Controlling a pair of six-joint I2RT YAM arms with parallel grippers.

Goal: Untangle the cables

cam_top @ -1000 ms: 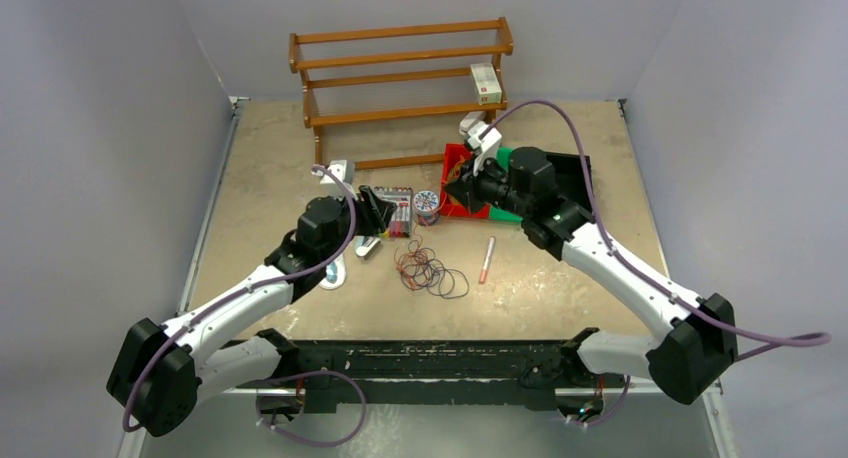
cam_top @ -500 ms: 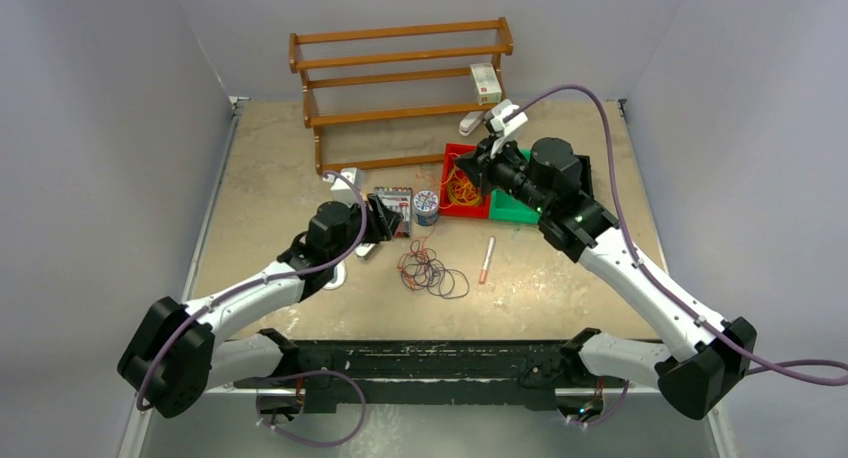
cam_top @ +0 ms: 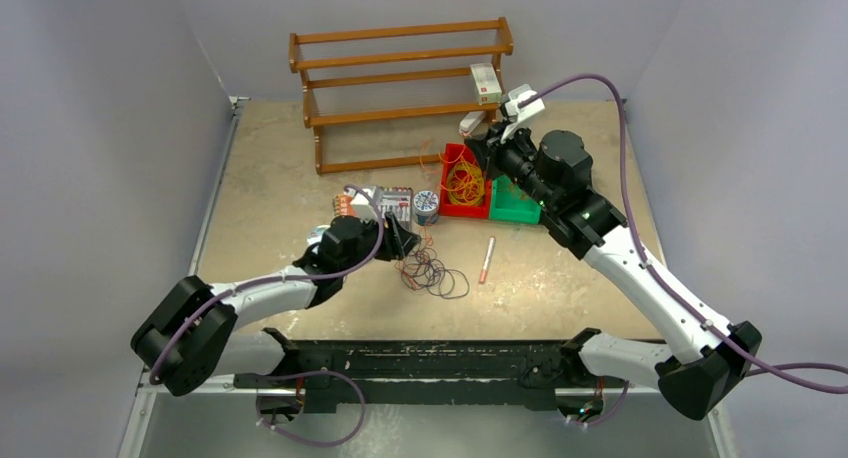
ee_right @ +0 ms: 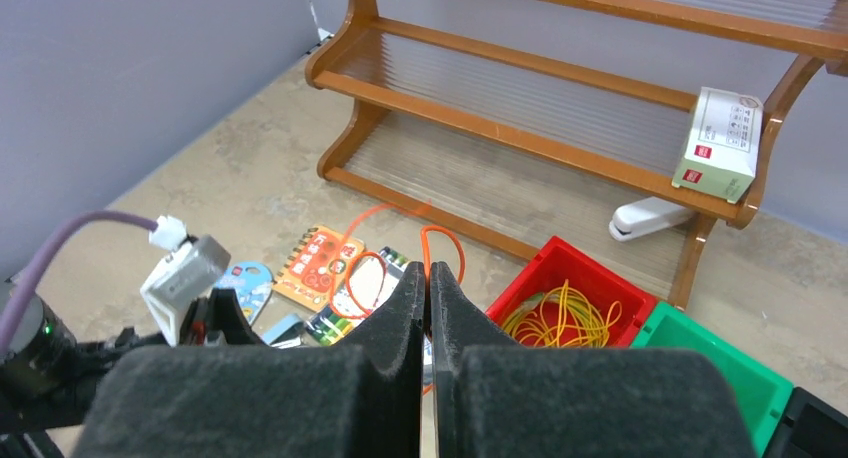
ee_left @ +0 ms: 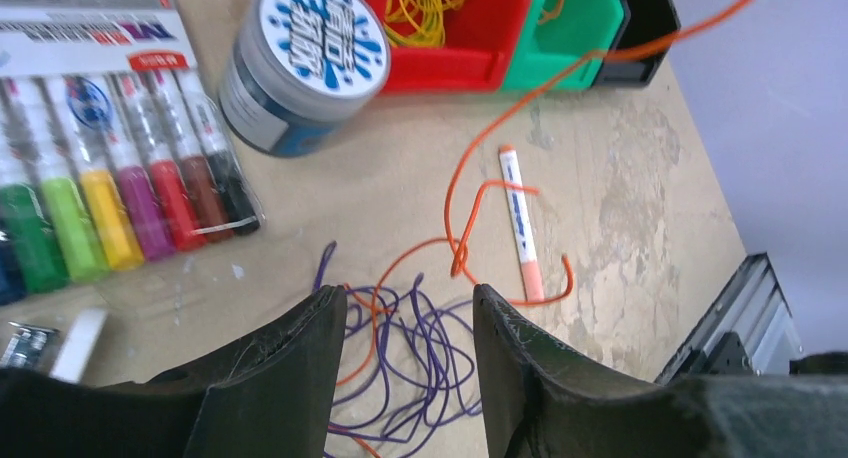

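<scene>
The cables [cam_top: 432,274] lie as a loose tangle of dark purple and orange loops mid-table. My left gripper [cam_top: 405,243] hovers just left of and above it, open; purple loops [ee_left: 420,348] show between its fingers, nothing gripped. My right gripper [ee_right: 428,278] is raised near the bins, shut on one orange cable [ee_right: 441,240]. That orange cable [ee_left: 600,58] runs slack from the tangle up toward the right gripper [cam_top: 485,150]. Yellow cables [ee_right: 560,318] lie coiled in the red bin [cam_top: 462,214].
A green bin [cam_top: 515,206] and a black bin [ee_left: 645,18] sit right of the red one. A tin [cam_top: 426,205], a marker pack [ee_left: 100,198] and a pink-tipped pen [cam_top: 487,259] ring the tangle. A wooden rack [cam_top: 400,78] with a white box [ee_right: 720,143] stands behind; a stapler [ee_right: 650,218] lies under it.
The right gripper rose and moved back-right with the orange cable, uncovering the red bin. The left arm swung right and toward the tangle, fingers still open.
</scene>
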